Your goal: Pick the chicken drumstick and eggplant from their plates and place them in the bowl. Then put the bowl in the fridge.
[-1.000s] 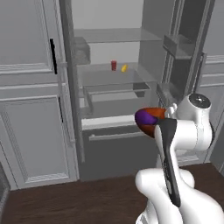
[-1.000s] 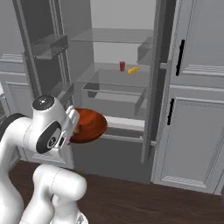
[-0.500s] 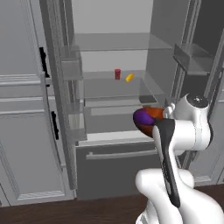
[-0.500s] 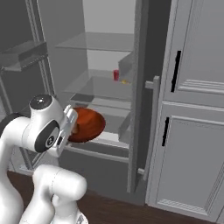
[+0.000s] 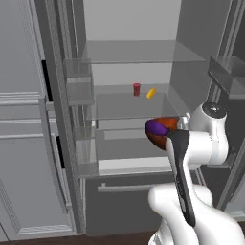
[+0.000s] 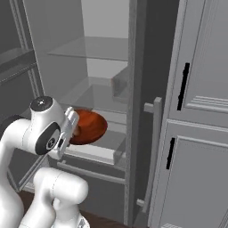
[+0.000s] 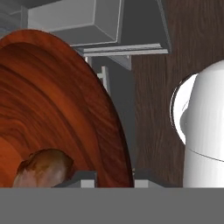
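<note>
The fingers (image 7: pixel 111 175) grip the rim of the bowl (image 5: pixel 165 130), held level in front of the open fridge (image 5: pixel 134 103) so the eggplant (image 5: pixel 154 127) and chicken drumstick (image 7: pixel 41 168) stay inside.

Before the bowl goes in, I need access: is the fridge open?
Open: the fridge shows its glass shelves, its door swung aside, beyond the bowl.

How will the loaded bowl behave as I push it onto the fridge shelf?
The bowl looks rigid, so it should slide without flexing. Its rounded base may rock. The glossy eggplant sits near the rim and could roll; the chicken drumstick lies lower inside, likely steadier.
</note>
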Controlling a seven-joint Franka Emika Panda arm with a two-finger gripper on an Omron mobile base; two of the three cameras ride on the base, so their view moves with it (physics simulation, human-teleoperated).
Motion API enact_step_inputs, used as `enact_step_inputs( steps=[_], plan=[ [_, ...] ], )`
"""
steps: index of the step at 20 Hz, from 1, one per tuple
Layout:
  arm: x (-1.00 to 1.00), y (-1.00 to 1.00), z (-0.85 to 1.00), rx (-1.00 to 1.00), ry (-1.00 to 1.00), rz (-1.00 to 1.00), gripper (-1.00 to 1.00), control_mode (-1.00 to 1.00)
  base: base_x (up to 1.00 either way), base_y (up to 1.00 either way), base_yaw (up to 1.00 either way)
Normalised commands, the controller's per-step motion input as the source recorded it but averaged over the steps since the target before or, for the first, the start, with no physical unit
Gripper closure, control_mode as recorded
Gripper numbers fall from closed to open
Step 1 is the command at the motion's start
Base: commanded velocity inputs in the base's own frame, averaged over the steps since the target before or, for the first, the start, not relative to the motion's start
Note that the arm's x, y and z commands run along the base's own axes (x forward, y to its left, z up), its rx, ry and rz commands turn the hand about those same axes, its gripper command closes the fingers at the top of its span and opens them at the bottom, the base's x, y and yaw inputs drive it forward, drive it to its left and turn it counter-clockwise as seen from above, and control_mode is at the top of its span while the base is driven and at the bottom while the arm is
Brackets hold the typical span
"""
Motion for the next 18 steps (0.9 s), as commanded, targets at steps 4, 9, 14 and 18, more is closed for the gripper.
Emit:
enact_step_inputs(
  steps=[4,9,14,18],
  plan=[
    [0.0,0.0,0.0,0.0,0.0,0.0,1.0,1.0,0.4,-0.01,0.02],
    [0.0,0.0,0.0,0.0,0.0,0.0,1.0,1.0,0.76,-0.11,0.09],
    [0.0,0.0,0.0,0.0,0.0,0.0,1.0,1.0,0.01,0.0,0.0],
    [0.34,0.1,-0.13,-0.03,0.0,0.0,1.0,-1.0,0.0,0.0,0.0]
  ],
)
